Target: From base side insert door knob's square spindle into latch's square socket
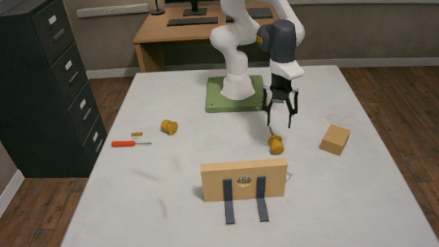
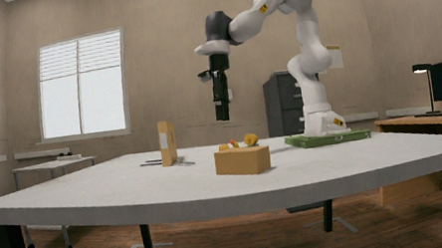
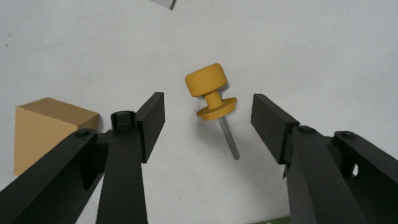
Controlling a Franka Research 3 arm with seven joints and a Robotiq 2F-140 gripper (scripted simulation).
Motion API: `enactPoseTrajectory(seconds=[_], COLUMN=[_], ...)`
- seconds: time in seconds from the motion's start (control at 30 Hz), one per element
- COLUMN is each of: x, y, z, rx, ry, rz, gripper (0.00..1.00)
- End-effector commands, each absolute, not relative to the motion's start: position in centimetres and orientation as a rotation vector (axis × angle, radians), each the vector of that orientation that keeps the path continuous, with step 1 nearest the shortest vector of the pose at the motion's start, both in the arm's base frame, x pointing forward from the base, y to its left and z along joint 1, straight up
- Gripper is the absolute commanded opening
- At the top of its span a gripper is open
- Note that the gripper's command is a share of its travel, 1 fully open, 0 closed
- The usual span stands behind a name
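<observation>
The yellow door knob (image 1: 276,144) (image 3: 212,92) lies on its side on the white table, its grey square spindle (image 3: 229,140) pointing toward the robot's base. My gripper (image 1: 279,124) (image 2: 223,117) (image 3: 208,107) hangs above it, pointing down, half open and empty, with a finger on each side of the knob in the wrist view. The upright wood panel (image 1: 244,172) (image 2: 167,143) stands on two dark strips nearer the front, with the latch's socket (image 1: 244,179) in its middle.
A cardboard box (image 1: 335,139) (image 2: 242,161) (image 3: 45,130) lies right of the knob. A second yellow knob (image 1: 169,127), an orange screwdriver (image 1: 123,143) and a small brown piece (image 1: 136,134) lie to the left. The arm's green base plate (image 1: 215,103) is behind.
</observation>
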State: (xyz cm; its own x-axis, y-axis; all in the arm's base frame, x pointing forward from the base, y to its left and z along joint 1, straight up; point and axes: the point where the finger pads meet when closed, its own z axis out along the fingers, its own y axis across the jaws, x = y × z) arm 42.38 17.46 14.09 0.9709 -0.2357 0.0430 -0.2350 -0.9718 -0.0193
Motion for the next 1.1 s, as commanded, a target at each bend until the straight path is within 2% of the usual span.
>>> enactPoseTrajectory(seconds=[0.0,1.07], x=[42.9,42.8], y=[17.9,18.6], z=[14.0,12.6], rx=[-3.056,-2.569], ry=[0.706,1.742], rz=[-0.142,-0.311], gripper=[0.57,0.57])
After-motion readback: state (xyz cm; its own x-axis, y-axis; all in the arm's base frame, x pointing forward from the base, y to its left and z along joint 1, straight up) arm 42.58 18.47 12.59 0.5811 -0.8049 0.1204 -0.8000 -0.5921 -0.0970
